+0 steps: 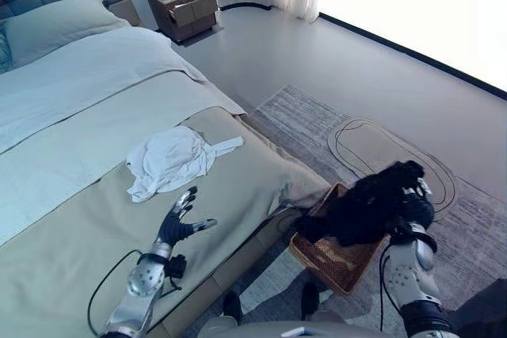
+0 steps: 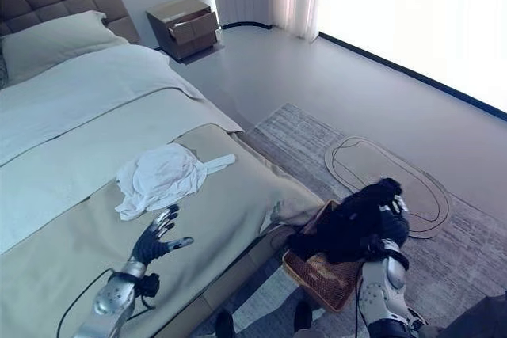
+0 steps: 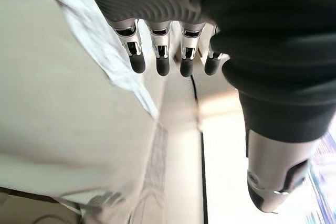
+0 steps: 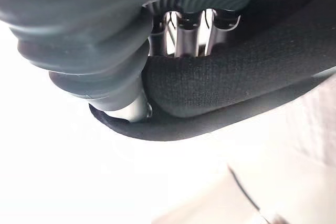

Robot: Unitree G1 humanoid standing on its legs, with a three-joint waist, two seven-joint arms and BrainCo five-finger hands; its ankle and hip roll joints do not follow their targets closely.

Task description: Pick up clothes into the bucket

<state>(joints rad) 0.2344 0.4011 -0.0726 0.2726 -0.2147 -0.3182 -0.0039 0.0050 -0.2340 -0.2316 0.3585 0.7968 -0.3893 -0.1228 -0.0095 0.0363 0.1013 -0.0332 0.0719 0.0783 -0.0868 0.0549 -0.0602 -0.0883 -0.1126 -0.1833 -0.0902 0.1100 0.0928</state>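
Observation:
A crumpled white garment [image 1: 170, 160] lies on the bed's beige cover. My left hand [image 1: 179, 223] hovers just short of it with fingers [image 3: 157, 56] straight and spread, holding nothing. A black garment [image 1: 368, 203] hangs over the brown wicker basket [image 1: 337, 263] on the rug beside the bed. My right hand [image 1: 416, 207] is shut on that black garment [image 4: 220, 90]; its fingers are wrapped in the cloth, above the basket's far side.
The bed [image 1: 71, 195] fills the left side, with a pillow [image 1: 55, 25] at its head. A wooden nightstand [image 1: 184, 8] stands at the back. A grey rug [image 1: 380, 148] covers the floor to the right; a bright window wall runs behind it.

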